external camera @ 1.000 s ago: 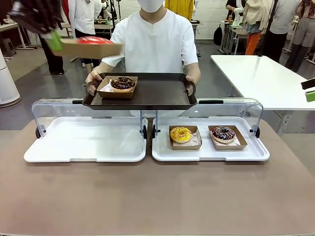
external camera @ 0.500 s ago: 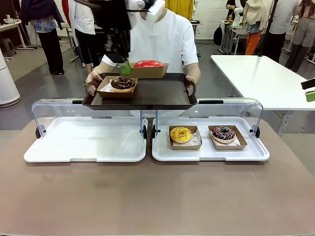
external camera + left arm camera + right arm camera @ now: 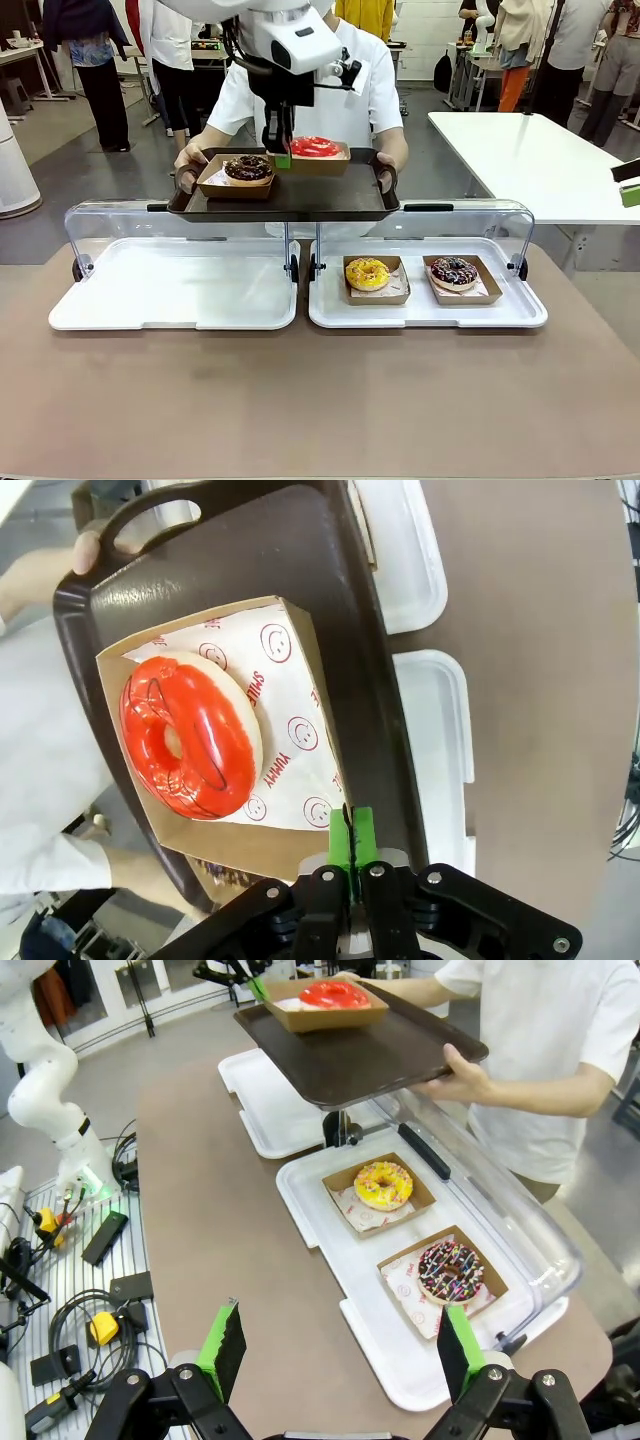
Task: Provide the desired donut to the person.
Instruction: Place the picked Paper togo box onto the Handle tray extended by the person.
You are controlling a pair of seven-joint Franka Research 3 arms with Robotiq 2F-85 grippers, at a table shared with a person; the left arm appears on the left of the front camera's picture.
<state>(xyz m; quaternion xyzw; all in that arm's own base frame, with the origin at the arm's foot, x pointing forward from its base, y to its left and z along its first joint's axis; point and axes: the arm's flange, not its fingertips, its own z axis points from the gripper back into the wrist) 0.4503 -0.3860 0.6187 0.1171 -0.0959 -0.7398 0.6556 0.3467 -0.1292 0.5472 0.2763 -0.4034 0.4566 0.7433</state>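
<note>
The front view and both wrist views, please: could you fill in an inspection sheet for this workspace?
Surface: brown table with two white display trays, lids open.
Job's things: red donut in its box just above the dark tray that the person holds; chocolate donut on it.
Clutter: yellow donut and sprinkled donut in the right display tray.
Grippers: left tool shut on the red donut's box edge; right tool open, empty, above the table.
Cables: cables and small devices on a rack beside the table.
Surroundings: white table; other people behind.
</note>
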